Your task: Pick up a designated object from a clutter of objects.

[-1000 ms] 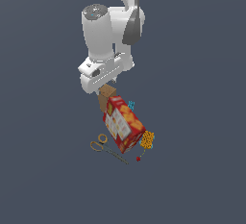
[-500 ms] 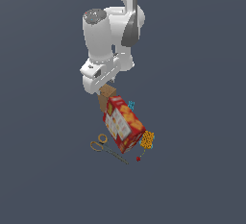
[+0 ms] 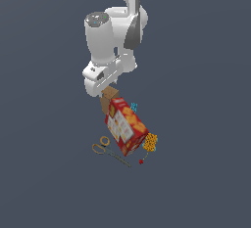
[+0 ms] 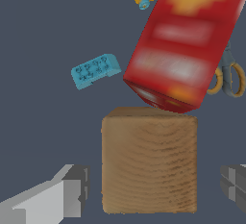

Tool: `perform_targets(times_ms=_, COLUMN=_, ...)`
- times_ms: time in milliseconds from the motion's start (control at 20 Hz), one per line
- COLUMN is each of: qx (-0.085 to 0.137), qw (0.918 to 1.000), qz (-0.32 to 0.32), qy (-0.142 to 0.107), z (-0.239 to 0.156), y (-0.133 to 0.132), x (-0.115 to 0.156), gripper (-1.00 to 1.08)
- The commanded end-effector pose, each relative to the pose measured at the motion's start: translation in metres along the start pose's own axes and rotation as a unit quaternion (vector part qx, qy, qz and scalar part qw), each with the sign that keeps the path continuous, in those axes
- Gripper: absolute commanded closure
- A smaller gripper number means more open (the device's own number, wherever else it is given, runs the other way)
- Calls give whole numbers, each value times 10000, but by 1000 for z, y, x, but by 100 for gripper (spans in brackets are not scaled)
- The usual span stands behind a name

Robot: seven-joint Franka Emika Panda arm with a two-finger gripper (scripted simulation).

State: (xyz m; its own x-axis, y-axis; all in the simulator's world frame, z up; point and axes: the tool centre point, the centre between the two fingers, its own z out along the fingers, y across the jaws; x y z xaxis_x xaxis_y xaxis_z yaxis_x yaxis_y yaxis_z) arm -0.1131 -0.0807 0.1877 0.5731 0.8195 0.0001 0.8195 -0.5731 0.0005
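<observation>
stage: approach, nothing lifted | claw [image 4: 150,189]: open, fingers either side of the wooden block [image 4: 149,160], not touching | block: on the surface, against the cracker box [image 4: 185,43] | left: close, lift

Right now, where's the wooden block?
In the exterior view the wooden block sits directly under the tool, at the upper-left end of the red cracker box; in the wrist view it stands between the open fingers.
</observation>
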Motion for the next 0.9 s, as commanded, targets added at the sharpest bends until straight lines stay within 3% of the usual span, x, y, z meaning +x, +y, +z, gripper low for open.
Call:
perform_targets(times_ms=0, qx=2, qw=10000, qz=-2, qy=-2, z=7, y=0, x=0, gripper=-92)
perform_targets(times_ms=650, qx=0, qw=10000, qz=-16, qy=-4, z=45, y=-1, x=-1, gripper=-92)
perform_targets(times_ms=700, qx=0, qw=10000, qz=-16, qy=-4, z=45, y=-1, x=-1, gripper=108)
perform_targets(times_ms=850, qx=0, qw=10000, qz=-16, qy=-4, z=45, y=-1, x=-1, gripper=108)
